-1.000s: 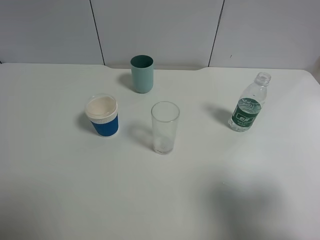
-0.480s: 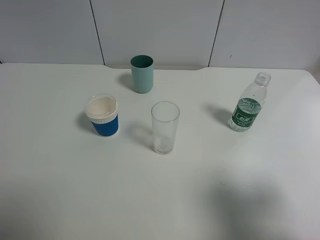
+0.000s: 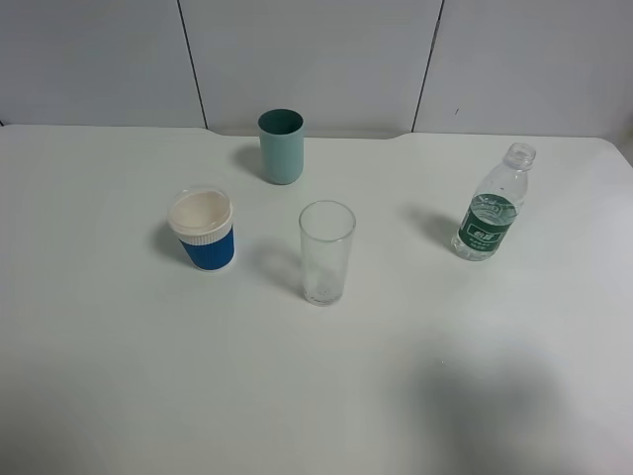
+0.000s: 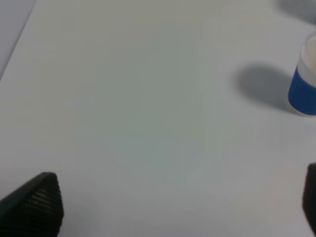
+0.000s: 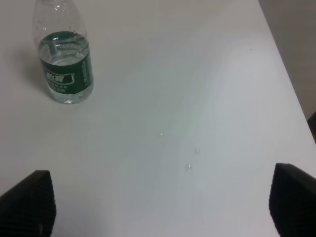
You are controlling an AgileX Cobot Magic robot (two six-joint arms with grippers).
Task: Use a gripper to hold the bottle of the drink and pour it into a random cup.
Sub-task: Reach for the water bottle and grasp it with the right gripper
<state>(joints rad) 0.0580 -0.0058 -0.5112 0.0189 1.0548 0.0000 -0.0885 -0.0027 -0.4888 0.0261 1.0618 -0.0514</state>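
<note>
Right hand (image 5: 160, 197) spread wide, no mvmt, bottle (image 5: 65, 61) same spot

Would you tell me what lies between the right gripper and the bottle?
Only bare table lies between the right gripper and the bottle, as the right wrist view shows; tiny droplets sit nearby.

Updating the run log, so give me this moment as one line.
phase: pre-grasp | drink bottle: upright, uncapped, ungrasped | right gripper: open, empty | left gripper: open, empty | clear glass: upright
</note>
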